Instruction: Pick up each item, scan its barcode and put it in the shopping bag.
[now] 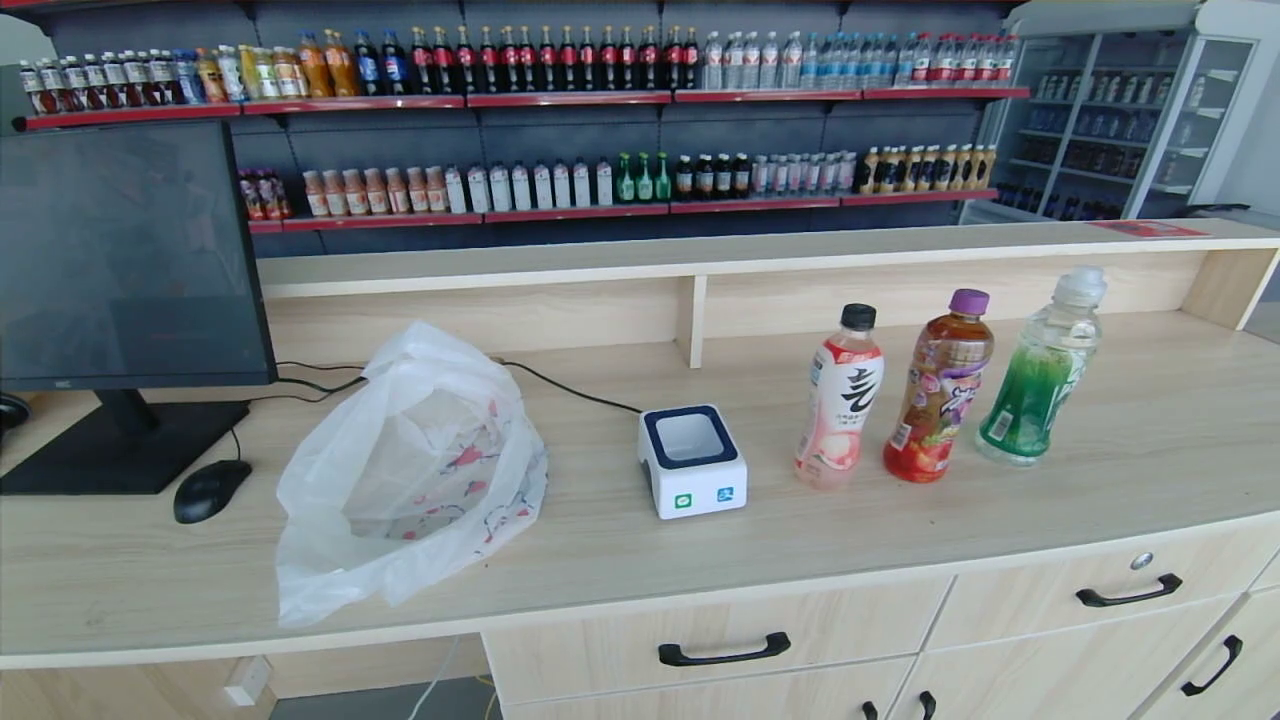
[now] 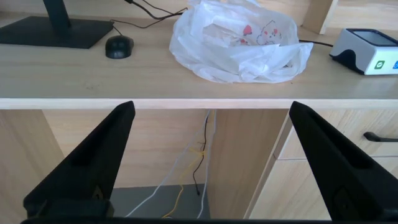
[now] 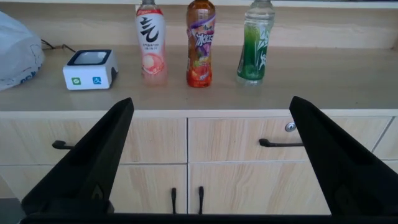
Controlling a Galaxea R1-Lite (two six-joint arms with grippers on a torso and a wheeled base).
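Three bottles stand upright in a row on the wooden counter [image 1: 640, 545]: a pink-and-white one with a black cap [image 1: 840, 398] [image 3: 151, 43], a red tea one with a purple cap [image 1: 940, 387] [image 3: 200, 45], and a green one with a clear cap [image 1: 1042, 370] [image 3: 255, 42]. A white barcode scanner [image 1: 692, 460] [image 3: 91, 68] [image 2: 367, 51] sits left of them. Farther left lies the white shopping bag [image 1: 415, 470] [image 2: 239, 40], its mouth open. My left gripper [image 2: 208, 165] hangs open below the counter edge facing the bag. My right gripper [image 3: 208, 165] is open too, held low in front of the drawers.
A monitor [image 1: 125, 260] on a black stand and a black mouse [image 1: 210, 490] [image 2: 118, 46] occupy the counter's left end. The scanner's cable [image 1: 570, 390] runs behind the bag. A raised shelf [image 1: 760, 250] backs the counter. Drawers with black handles [image 1: 722, 655] [image 3: 283, 144] lie beneath.
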